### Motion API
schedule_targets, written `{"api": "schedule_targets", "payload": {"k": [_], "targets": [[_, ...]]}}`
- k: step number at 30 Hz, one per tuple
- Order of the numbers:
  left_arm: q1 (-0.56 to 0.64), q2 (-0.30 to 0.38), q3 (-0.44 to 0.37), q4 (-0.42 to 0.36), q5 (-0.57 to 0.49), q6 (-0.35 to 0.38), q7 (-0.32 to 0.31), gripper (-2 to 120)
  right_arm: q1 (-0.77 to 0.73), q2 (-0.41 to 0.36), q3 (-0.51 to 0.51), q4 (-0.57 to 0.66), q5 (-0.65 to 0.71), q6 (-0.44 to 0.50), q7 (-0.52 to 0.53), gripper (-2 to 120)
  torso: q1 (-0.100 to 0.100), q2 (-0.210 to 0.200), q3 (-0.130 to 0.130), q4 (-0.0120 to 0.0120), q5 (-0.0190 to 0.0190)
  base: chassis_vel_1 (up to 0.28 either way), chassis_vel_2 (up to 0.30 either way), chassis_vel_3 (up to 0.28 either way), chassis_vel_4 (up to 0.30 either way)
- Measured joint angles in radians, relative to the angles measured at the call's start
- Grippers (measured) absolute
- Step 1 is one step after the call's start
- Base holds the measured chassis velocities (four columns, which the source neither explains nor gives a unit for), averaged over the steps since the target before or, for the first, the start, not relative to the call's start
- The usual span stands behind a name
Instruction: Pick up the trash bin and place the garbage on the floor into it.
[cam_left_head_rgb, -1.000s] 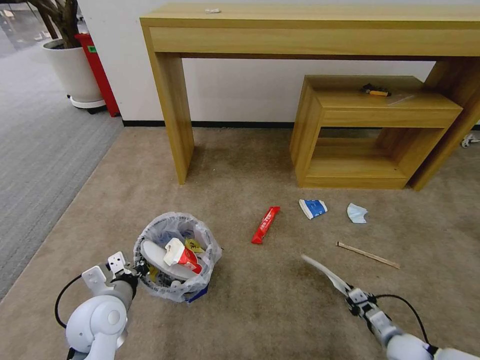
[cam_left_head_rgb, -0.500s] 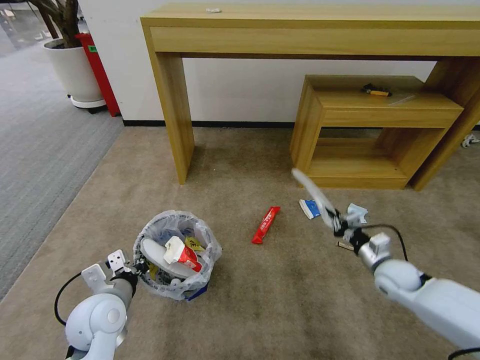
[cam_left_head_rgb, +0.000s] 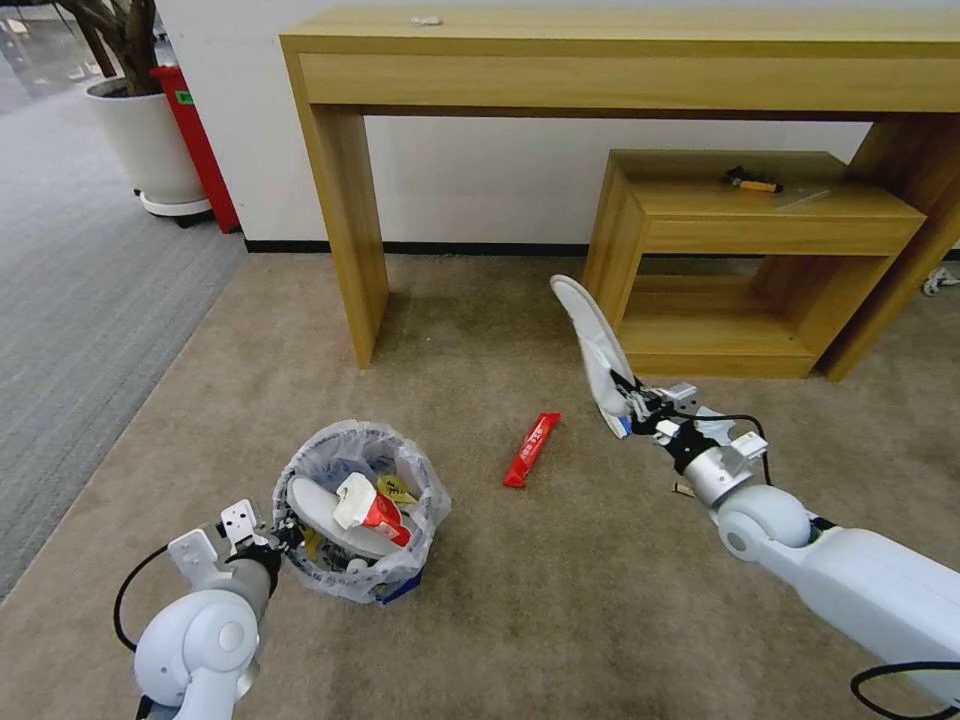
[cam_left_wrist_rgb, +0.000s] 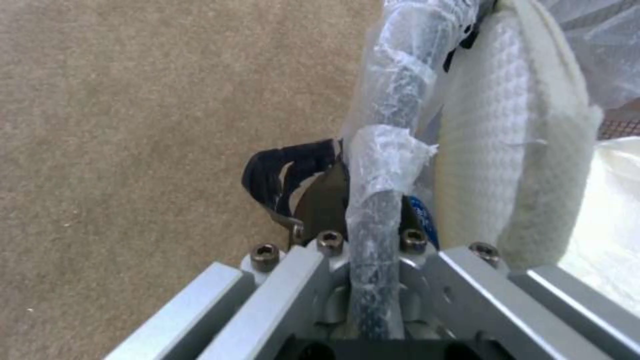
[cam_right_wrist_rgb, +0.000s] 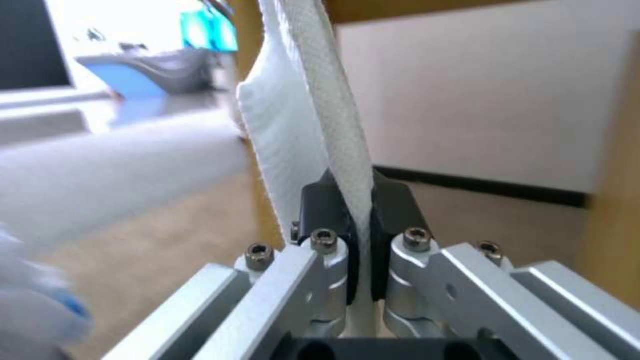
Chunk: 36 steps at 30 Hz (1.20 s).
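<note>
The right gripper (cam_left_head_rgb: 634, 404), centre-right of frame, clamped a white slipper (cam_left_head_rgb: 592, 338) pointing upward; the left gripper (cam_left_head_rgb: 272, 535) clamped the trash bin (cam_left_head_rgb: 362, 512) rim, lower left.

This looked like an office or lobby corner rather than a home. Beige short-pile carpet (cam_left_head_rgb: 480, 600) met grey ribbed carpet (cam_left_head_rgb: 80, 300), a plain wooden console table (cam_left_head_rgb: 620, 60) with a low shelf unit (cam_left_head_rgb: 740, 260) stood against a white wall, and a potted plant (cam_left_head_rgb: 140, 130) sat beside a tall red box (cam_left_head_rgb: 195, 140).
</note>
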<state>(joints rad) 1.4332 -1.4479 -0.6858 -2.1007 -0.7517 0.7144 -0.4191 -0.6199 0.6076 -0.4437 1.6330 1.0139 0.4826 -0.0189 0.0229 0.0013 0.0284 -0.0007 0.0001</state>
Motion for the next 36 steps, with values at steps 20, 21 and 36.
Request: {"api": "schedule_targets", "payload": {"k": [20, 21, 36], "targets": [[-0.074, -0.020, 0.148, 0.051, 0.048, 0.012, -0.010, 0, 0.123, 0.059, -0.201, 0.160, 0.043, -0.020, 0.001, 2, 0.000, 0.000, 0.000, 0.0002, 0.0000, 0.000, 0.000, 0.000, 0.000], [-0.078, -0.021, 0.149, 0.054, 0.050, 0.012, -0.011, 0, 0.135, 0.073, -0.221, 0.159, 0.046, -0.020, 0.002, 2, 0.000, 0.000, 0.000, 0.0002, -0.0001, 0.000, 0.000, 0.000, 0.000], [-0.100, -0.028, 0.154, 0.069, 0.049, 0.014, -0.017, 0, 0.167, 0.176, -0.358, 0.096, 0.011, -0.021, 0.040, 2, 0.000, 0.000, 0.000, -0.0001, 0.0000, 0.000, 0.000, 0.000, 0.000]]}}
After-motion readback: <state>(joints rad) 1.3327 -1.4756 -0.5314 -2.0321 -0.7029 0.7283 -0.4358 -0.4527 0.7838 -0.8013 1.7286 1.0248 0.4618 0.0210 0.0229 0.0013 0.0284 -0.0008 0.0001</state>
